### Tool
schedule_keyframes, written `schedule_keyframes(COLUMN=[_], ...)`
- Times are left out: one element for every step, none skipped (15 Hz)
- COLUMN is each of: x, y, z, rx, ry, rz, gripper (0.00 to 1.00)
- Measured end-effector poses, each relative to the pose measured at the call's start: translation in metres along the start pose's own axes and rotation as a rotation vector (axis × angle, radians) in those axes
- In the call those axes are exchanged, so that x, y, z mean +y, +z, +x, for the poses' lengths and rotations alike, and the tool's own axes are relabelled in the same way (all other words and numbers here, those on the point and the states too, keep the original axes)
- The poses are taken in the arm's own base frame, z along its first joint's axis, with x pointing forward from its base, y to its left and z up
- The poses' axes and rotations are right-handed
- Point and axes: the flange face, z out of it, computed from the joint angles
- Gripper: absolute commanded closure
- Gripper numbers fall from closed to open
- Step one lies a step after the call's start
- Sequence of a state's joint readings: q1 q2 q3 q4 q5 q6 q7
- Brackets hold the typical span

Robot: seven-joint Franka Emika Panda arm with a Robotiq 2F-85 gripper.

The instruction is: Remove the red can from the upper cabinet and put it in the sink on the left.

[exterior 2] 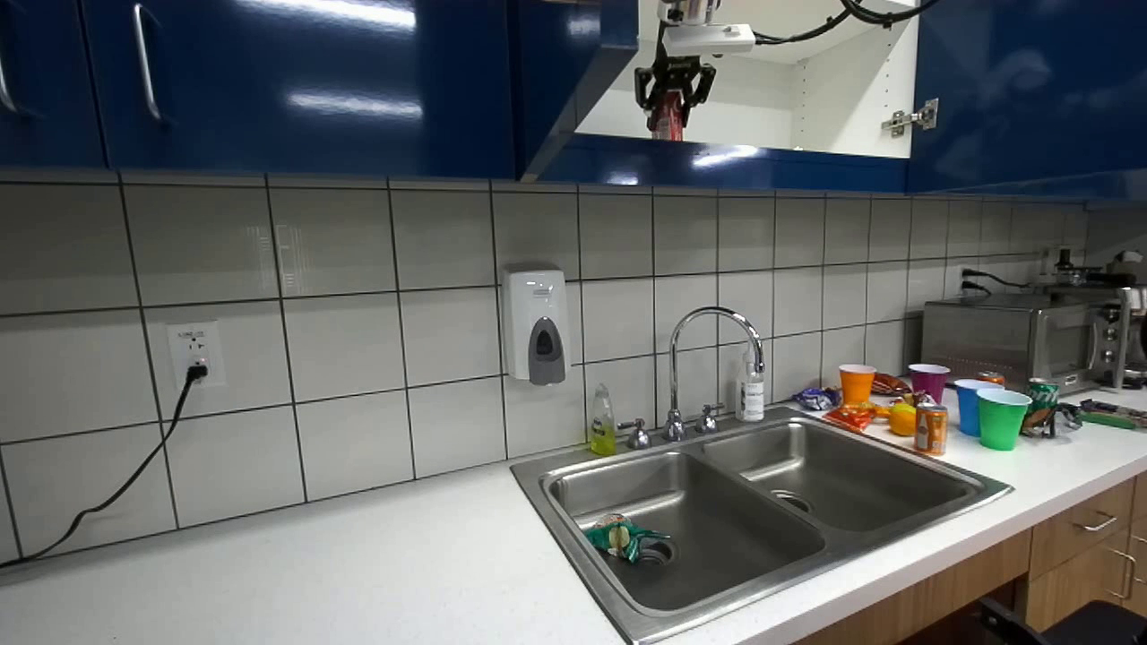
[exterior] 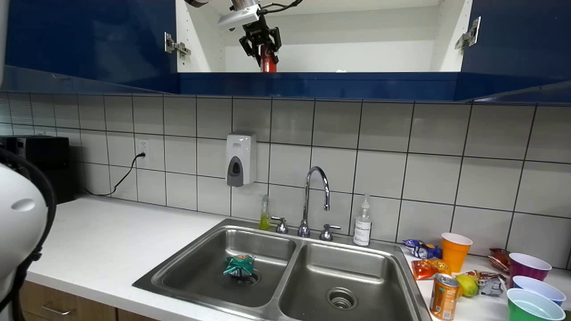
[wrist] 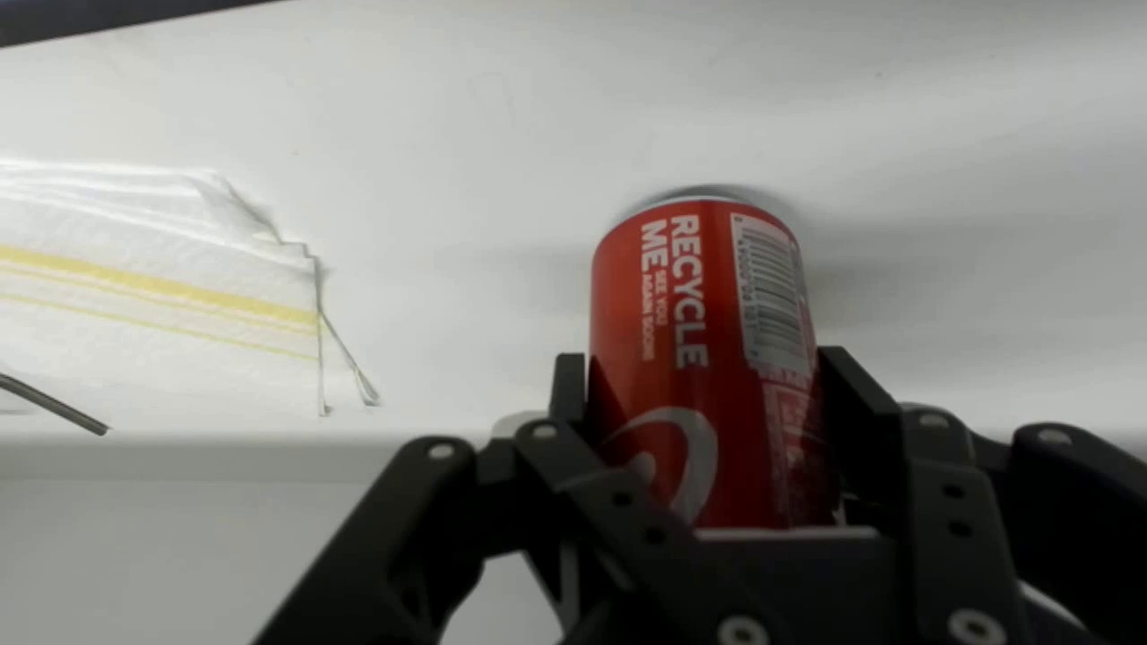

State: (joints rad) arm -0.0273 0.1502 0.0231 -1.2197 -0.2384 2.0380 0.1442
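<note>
A red can (wrist: 690, 305) stands between the two black fingers of my gripper (wrist: 699, 385), with its bottom end towards the white shelf. The fingers lie close against both sides of the can. In both exterior views the gripper (exterior: 267, 58) points down inside the open upper cabinet (exterior: 357, 31), around the red can (exterior 2: 668, 116). The can's lower end is hidden behind the blue cabinet edge, so I cannot tell whether it touches the shelf. The sink's left basin (exterior: 200, 272) is below; it also shows in an exterior view (exterior 2: 717, 564).
A green snack bag (exterior: 240, 266) lies in the left basin. The faucet (exterior: 308, 200), a soap dispenser (exterior: 241, 159) and small bottles stand behind the sink. Blue cabinet doors (exterior 2: 573, 90) stand open. Cups and an orange can (exterior: 444, 296) are right of the sink. White napkins (wrist: 161, 287) lie on the shelf.
</note>
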Motion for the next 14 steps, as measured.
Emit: schedule_keyframes(x=[0.000,0.001,0.001,0.001,0.002,0.002,0.002,0.002,0.002,0.002,0.001,0.001,0.001,0.000], y=[-0.002,-0.004,-0.005,-0.007,-0.009,-0.011,-0.013,-0.014,-0.014,-0.014,-0.014,-0.014,-0.014,-0.014], z=[0.000,0.000,0.000,0.000,0.001,0.001,0.001,0.001,0.001,0.001,0.001,0.001,0.001,0.001], rx=[0.002,0.004,0.006,0.008,0.011,0.013,0.016,0.017,0.017,0.017,0.017,0.017,0.017,0.017], ry=[0.000,0.001,0.001,0.002,0.002,0.003,0.003,0.003,0.003,0.002,0.002,0.001,0.001,0.001], rz=[0.000,0.000,0.000,0.000,0.000,0.000,0.000,0.000,0.001,0.001,0.001,0.002,0.002,0.002], gripper=[0.61,0.61,0.61,0.61,0.61,0.61,0.61,0.61,0.61,0.61,0.61,0.61,0.61,0.61])
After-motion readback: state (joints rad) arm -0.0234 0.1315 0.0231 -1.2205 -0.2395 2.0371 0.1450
